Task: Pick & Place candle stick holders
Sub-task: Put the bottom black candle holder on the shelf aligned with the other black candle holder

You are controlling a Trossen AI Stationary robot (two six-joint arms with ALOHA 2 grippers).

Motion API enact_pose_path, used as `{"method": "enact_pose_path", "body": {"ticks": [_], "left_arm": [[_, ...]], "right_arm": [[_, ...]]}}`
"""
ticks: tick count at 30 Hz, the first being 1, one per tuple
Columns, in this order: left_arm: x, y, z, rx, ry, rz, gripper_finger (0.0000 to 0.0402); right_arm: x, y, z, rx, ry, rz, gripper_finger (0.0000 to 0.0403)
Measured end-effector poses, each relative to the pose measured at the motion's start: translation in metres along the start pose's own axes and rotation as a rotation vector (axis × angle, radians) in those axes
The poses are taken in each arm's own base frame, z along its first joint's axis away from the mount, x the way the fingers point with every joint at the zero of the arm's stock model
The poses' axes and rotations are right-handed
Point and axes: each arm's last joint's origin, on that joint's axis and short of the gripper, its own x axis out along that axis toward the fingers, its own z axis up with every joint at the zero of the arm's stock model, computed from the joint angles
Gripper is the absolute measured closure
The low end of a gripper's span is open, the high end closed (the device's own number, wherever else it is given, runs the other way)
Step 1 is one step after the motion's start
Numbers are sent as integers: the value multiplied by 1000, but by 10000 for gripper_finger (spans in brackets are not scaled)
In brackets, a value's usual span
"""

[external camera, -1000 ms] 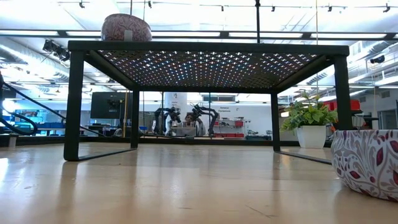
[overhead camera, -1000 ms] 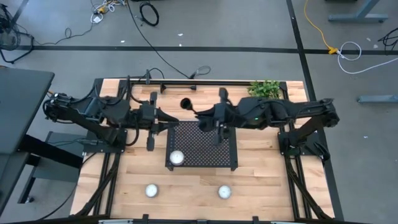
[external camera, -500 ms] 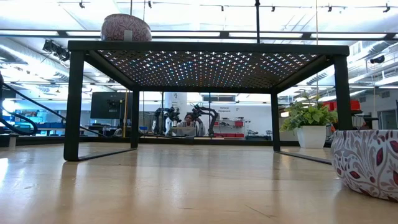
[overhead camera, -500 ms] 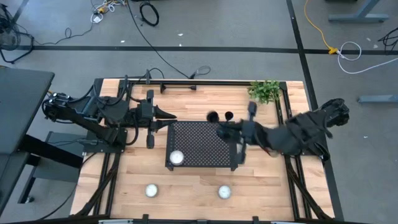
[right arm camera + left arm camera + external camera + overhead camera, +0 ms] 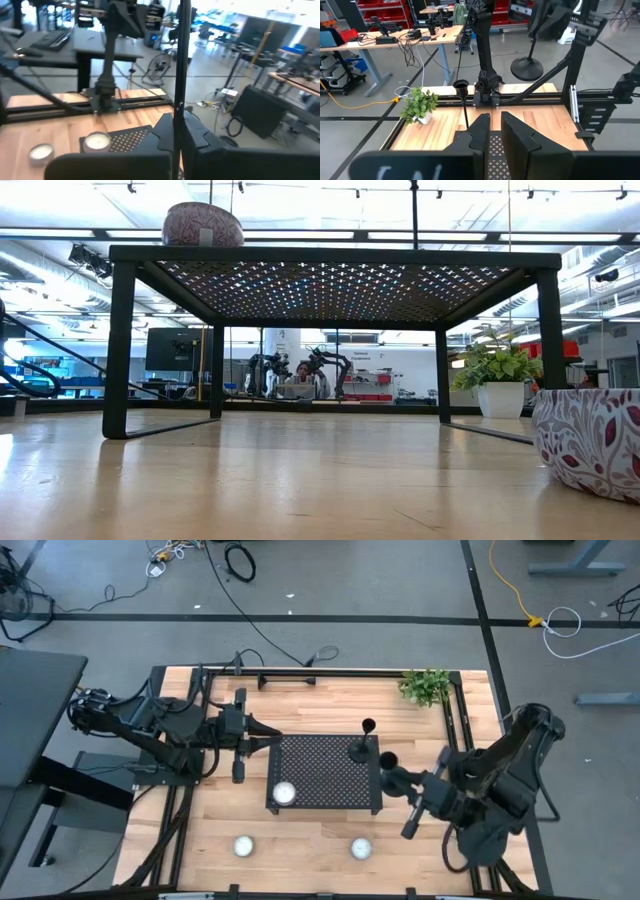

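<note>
One black candle stick holder stands upright by its round base on the perforated black tray, near the tray's far right corner; its cup also shows in the left wrist view. A second holder hangs just off the tray's right edge, with my right gripper shut on it. My left gripper waits level at the tray's far left corner, fingers close together with nothing between them. My right gripper pinches the holder's thin stem between its two fingers. The fingers come level from the table's right and lie across the stem. The holder stands upright in the hold, lifted clear of tray and table.
A white candle in a patterned cup sits on the tray's near left corner, and two more stand on the wood near the front edge. A potted plant stands at the far right corner.
My right gripper has swung from above the tray's far edge toward the table's right and near edges, turning about and sinking a little, with the holder still in its shut fingers. The holder has travelled across the tray, staying upright, to just off its right edge.
</note>
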Motion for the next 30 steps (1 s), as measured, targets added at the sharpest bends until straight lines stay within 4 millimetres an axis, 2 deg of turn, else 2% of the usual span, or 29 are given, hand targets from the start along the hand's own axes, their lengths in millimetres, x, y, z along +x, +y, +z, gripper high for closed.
{"method": "enact_pose_path", "body": {"ticks": [5, 15, 23, 30], "left_arm": [[0, 0, 0, 0, 0, 1, 353], [0, 0, 0, 1, 0, 1, 353], [0, 0, 0, 2, -4, 1, 353], [0, 0, 0, 1, -3, 1, 353]], "right_arm": [[-3, 4, -29, 61, -18, -43, 402], [1, -3, -87, 238, -44, -93, 402], [24, 4, -139, 323, -29, -126, 402], [40, 6, -146, 314, -6, -111, 402]]}}
